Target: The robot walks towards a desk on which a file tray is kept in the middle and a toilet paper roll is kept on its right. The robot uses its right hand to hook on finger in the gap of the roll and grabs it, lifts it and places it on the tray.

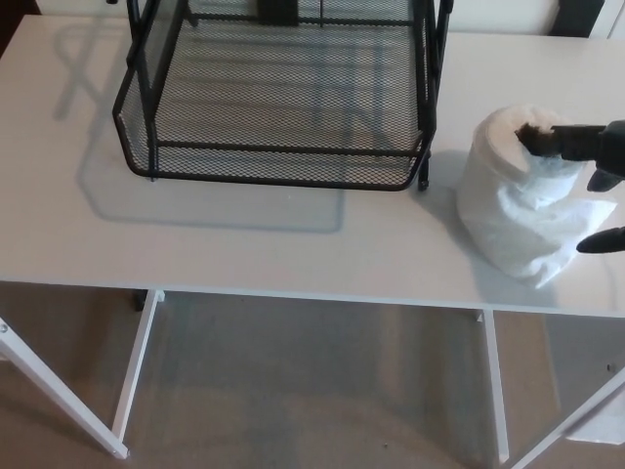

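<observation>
The white toilet paper roll (513,195) stands on the desk (244,244) to the right of the black mesh file tray (278,166), with a loose sheet hanging down its right side. My right hand (598,154) reaches in from the right edge. One black finger (543,138) is hooked into the roll's core. A second finger (601,239) sits low by the roll's outer right side, so the roll wall lies between them. The roll leans slightly and still rests on the desk. My left hand does not show.
The tray's near right post (424,147) stands a short way left of the roll. The desk's front edge (293,293) runs just below the roll, with white desk legs and carpet beneath.
</observation>
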